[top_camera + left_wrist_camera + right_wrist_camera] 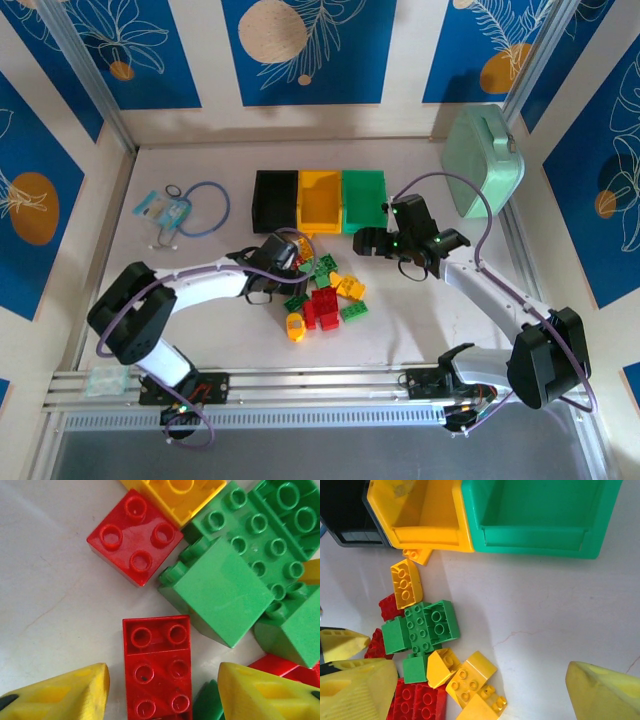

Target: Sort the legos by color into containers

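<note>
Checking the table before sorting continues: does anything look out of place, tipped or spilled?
Nothing looks damaged. The legos lie in a jumbled heap before the three bins, with a green brick tipped on its side. A yellow brick sits tucked against the yellow bin, outside its front lip.

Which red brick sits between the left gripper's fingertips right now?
The long red brick, lying between the fingertips of the left gripper. The square four-stud red brick lies farther off, beside the green bricks.

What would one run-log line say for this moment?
left claw: open over red brick | right claw: open, holding nothing | green bin: empty | legos: unsorted pile
</note>
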Robot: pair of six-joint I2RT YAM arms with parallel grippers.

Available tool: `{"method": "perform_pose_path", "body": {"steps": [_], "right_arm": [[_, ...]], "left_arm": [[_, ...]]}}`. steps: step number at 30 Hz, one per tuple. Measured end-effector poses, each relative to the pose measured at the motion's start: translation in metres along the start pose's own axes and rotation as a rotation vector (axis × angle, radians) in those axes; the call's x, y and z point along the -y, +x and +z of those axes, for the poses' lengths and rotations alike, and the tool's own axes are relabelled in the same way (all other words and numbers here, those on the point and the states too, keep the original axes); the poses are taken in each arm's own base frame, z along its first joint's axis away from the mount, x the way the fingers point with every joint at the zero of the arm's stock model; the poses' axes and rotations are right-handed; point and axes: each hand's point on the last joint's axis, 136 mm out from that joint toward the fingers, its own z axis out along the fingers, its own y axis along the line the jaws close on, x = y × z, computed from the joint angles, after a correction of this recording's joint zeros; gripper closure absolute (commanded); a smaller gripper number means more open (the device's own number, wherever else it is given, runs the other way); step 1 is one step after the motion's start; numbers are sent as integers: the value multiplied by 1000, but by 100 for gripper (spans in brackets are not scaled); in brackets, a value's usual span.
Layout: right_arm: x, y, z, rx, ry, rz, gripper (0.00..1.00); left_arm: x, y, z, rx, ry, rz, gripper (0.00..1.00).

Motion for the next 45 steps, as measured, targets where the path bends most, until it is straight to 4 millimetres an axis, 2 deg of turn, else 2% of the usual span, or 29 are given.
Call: {"method": "perform_pose_path", "body": {"steps": [10,21,27,40,45], "right_arm": [[1,0,1,4,2,0,12],[3,5,3,-6,6,5,12],[3,5,2,-2,4,4,12],[1,7,-1,-2,-7,6,13],[-2,9,-1,-15,-26,6,13]], "left_arm": [[1,1,9,-20,-12,-4,53],[-3,1,10,-16,-42,0,62],[-8,0,7,-5,-71,1,64],[-9,-21,-32,91,-91,2,66],[-8,-37,-44,126,-90,5,66]]}}
